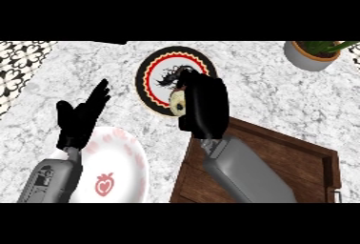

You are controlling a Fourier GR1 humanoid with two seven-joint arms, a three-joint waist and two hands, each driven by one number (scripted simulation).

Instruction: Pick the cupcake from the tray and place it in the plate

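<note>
Lighting even and bright across the marble counter; no glare or hot spots. Soft dark shadow at upper edge. Black hands read as near-featureless silhouettes. Wooden tray evenly lit. Edges coarse, fine detail soft throughout

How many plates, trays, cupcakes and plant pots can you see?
Plates: 2, the patterned plate with red and black rings, and the white plate with a strawberry.
Trays: 1, the wooden tray.
Cupcakes: 1, the cupcake held in the right hand.
Plant pots: 1, the plant pot.
Total: 5.
</note>
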